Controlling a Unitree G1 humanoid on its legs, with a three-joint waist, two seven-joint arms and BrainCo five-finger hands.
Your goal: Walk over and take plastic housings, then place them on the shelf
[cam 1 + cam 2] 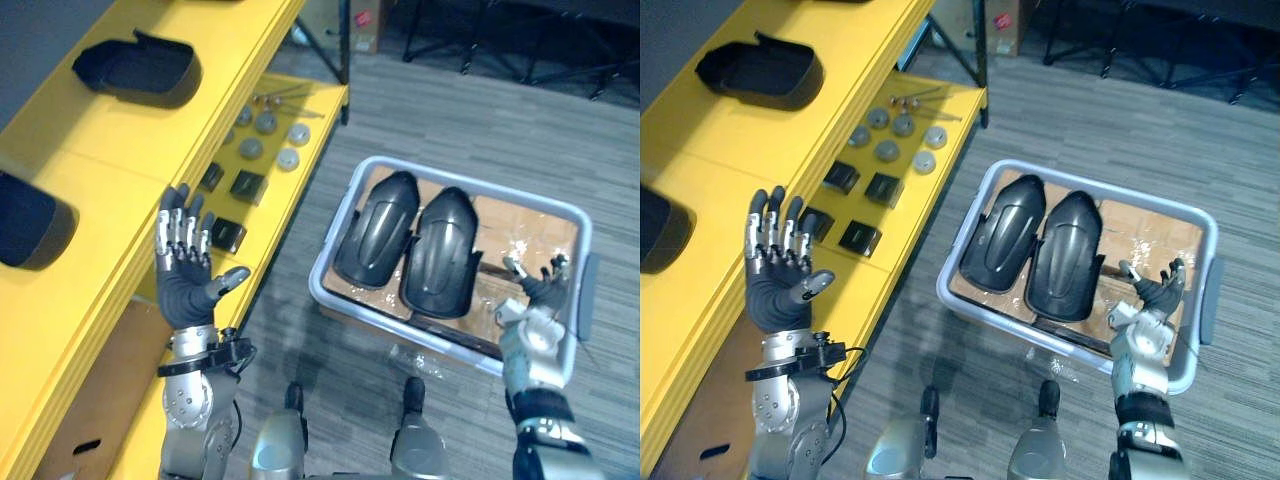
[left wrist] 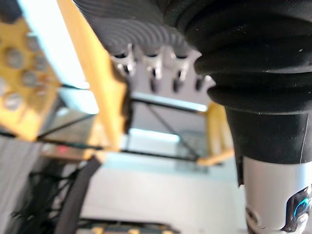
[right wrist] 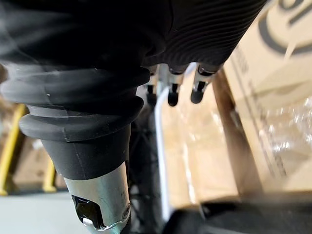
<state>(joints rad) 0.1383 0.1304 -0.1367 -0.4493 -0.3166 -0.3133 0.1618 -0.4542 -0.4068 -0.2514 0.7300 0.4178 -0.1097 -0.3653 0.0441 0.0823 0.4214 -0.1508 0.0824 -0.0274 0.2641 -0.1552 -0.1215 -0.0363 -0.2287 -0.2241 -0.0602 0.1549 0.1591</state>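
holding released left hand point(image 1: 185, 280) at 8 o'clock beside shelf point(image 1: 120, 150); hovering released right hand point(image 1: 540, 290) at 4 o'clock over bin point(image 1: 320, 275) of plastic housings point(image 1: 440, 250).

Shelf housing point(image 1: 30, 222): left of the bin point(image 1: 334, 232), cut off by the picture's edge.
Round grey pieces point(image 1: 265, 140): left of the bin, too small to identify.
Bin's floor: partly hidden under two black housings point(image 1: 378, 228).
Bin's near rim: partly hidden behind the right hand point(image 1: 542, 294).
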